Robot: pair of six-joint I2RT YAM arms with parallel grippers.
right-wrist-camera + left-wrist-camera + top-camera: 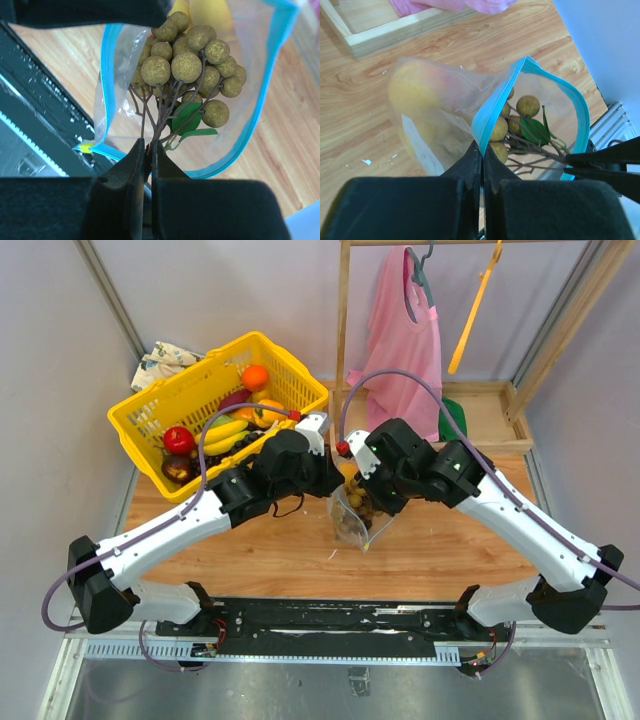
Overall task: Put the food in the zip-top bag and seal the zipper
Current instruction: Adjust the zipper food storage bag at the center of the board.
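The clear zip-top bag (355,522) stands upright at the table's middle with its mouth open. My left gripper (482,148) is shut on the light blue zipper (492,117) at one side of the mouth. A yellow fruit (415,90) lies inside the bag (435,125). My right gripper (148,145) is shut on the stem of the brownish grape cluster (186,65), which hangs down inside the mouth ringed by the zipper (260,105). The left wrist view shows the cluster (527,106) and the right fingers (600,162). From above, both grippers are hidden under the wrists.
A yellow basket (160,400) at the back left holds more toy fruit, among them an orange (255,376), bananas (225,430) and a red one (178,439). A pink cloth (405,335) hangs on a wooden rack (343,320) at the back. A black rail (330,618) runs along the near edge.
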